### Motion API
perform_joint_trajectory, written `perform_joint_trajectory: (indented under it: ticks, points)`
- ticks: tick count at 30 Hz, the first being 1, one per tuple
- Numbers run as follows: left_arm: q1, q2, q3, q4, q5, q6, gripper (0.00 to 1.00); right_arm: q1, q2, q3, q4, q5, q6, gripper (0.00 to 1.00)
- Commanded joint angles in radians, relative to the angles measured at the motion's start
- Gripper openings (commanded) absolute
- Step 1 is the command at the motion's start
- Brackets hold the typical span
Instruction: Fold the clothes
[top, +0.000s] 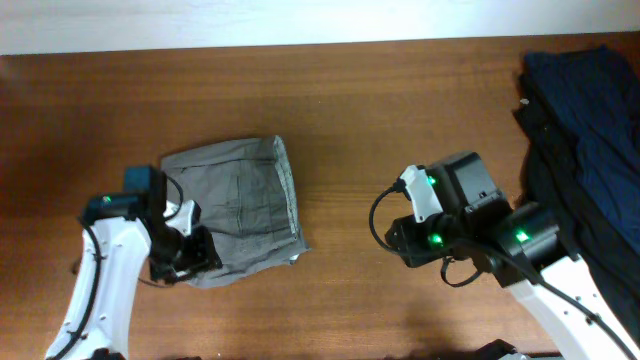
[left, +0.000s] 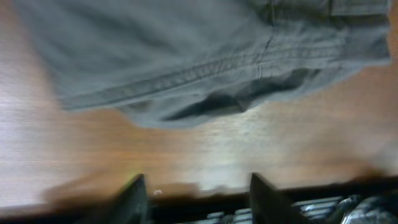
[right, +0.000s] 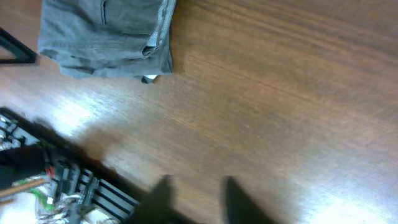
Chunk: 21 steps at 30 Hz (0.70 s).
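- Brown wood table fills all 3 views; only overhead gives me the full layout.
- Navy and black garment pile sits at the far right of the table. I see it overhead only; neither wrist cam picks it up.
- Grey-olive shorts lie flat and wrinkled, left of centre.
  - Overhead shows most of the outline, w/ a banded edge on the side facing the right arm.
  - L wrist cam is close and blurry. It shows a stitched seam and a dark gap where the layers part at the near edge, which I can't see from above.
  - R wrist cam has them far off in its top-left corner, w/ a small pale scrap at the near corner.
- Left arm is at the shorts' near-left corner. Right arm is well apart from them, over bare wood btw the shorts and the dark pile.
- Left gripper: overhead makes it look on top of the cloth edge. Its own cam shows the fingers spread w/ only wood btw them and the cloth just ahead, so it grips nothing.
- Right gripper: the fingers are blurred but apart over bare wood, and it holds nothing.
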Motion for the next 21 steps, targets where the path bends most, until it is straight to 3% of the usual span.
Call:
perform_joint_trajectory:
  ticks: [1,3,5,10,16,18,21]
  points:
    - [0.003,-0.01,-0.11,0.056,0.082,-0.083,0.23,0.003,0.04,0.002,0.046,-0.114,-0.106,0.06]
    - [0.003,-0.01,-0.149,0.101,0.088,-0.093,0.1,0.003,0.076,-0.018,0.184,-0.291,-0.203,0.04]
    - [0.003,-0.01,-0.169,0.129,0.088,-0.094,0.01,0.004,0.134,-0.028,0.317,-0.344,-0.182,0.04]
    - [0.003,-0.013,-0.183,0.144,0.088,-0.105,0.01,0.018,0.365,-0.028,0.628,-0.414,-0.031,0.04]
    - [0.003,-0.038,-0.179,0.308,0.084,-0.104,0.01,0.139,0.748,-0.027,1.025,-0.505,0.117,0.04]
    - [0.003,-0.038,-0.179,0.344,0.061,-0.104,0.01,0.168,0.824,-0.027,1.104,-0.495,0.146,0.04]
    - [0.003,-0.037,-0.185,0.391,-0.042,-0.105,0.01,0.187,0.93,-0.027,1.101,-0.312,0.287,0.04]
